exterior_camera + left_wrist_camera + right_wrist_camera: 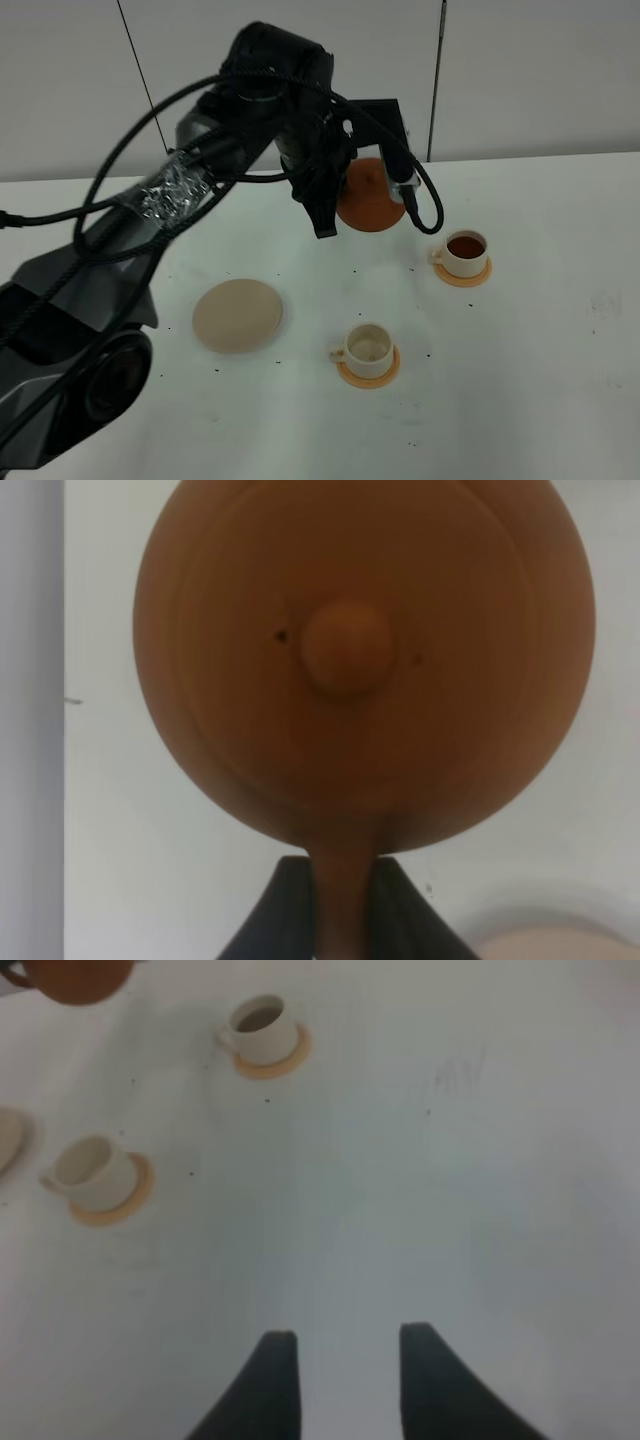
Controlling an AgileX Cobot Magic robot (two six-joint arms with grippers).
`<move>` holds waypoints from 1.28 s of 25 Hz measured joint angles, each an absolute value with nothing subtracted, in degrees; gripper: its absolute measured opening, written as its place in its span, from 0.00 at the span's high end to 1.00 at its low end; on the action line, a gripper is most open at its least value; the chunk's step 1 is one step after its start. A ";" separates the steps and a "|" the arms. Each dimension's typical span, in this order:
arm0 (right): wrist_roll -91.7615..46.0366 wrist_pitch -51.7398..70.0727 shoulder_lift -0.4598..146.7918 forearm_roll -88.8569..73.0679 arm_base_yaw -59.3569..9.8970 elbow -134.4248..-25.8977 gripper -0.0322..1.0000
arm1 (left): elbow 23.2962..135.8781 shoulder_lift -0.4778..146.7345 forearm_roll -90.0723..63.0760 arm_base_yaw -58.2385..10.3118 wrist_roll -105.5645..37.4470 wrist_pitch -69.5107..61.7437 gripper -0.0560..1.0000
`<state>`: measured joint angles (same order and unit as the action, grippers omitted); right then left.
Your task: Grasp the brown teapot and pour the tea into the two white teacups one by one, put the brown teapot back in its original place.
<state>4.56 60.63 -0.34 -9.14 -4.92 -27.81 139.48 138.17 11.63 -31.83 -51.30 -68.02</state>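
1. White table (560, 380).
2. Left hand (345, 910) clamps the handle of the brown teapot (368, 200), held above the table near the far teacup (465, 252); right hand (340, 1370) hangs, fingers parted.
3. Beige saucer (238, 314) lies uncovered.
4. Far teacup holds dark tea; near teacup (369, 348) looks pale inside (both on orange coasters (470, 277)).

High overview, downward wrist views, shared teapot (368, 203)

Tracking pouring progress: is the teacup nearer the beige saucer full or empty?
Empty, it seems: the nearer teacup shows a pale bare inside, while the farther teacup holds dark tea.
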 joint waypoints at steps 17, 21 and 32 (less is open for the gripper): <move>4.56 60.63 -0.34 -9.14 -4.92 -27.81 0.74 | 106.30 121.57 16.55 -31.39 -49.71 -67.98 0.78; 4.56 60.63 -0.34 -9.14 -4.92 -27.81 0.74 | 100.37 119.02 16.59 -31.39 -49.64 -67.93 0.78; 4.56 60.63 -0.34 -9.14 -4.92 -27.81 0.74 | 92.90 115.72 19.36 -31.54 -51.96 -61.68 0.78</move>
